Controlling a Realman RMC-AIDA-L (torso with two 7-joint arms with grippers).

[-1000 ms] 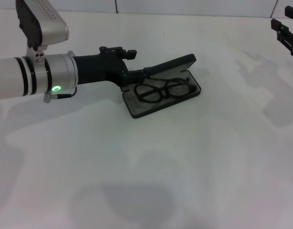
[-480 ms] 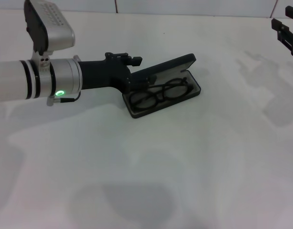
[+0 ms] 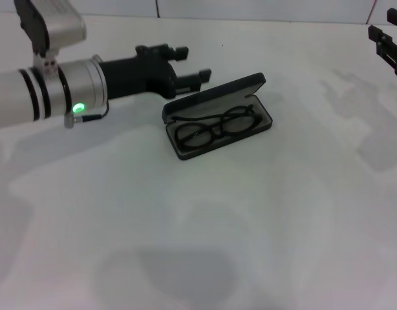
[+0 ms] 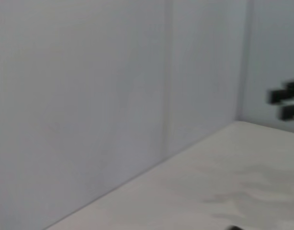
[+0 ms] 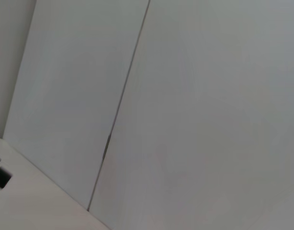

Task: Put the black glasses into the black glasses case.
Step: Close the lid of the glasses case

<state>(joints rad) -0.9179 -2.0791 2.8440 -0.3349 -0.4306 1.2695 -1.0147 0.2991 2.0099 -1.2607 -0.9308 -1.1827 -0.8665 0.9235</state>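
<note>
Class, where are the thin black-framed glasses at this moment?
In the head view, the thin black-framed glasses lie inside the open black hinged glasses case near the white table's middle, just right of the left gripper.

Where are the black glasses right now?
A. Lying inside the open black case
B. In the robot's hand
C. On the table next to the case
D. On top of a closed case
A. The black glasses lie on the grey lining of the open black glasses case, and the left hand is off to the side, holding nothing.
</note>
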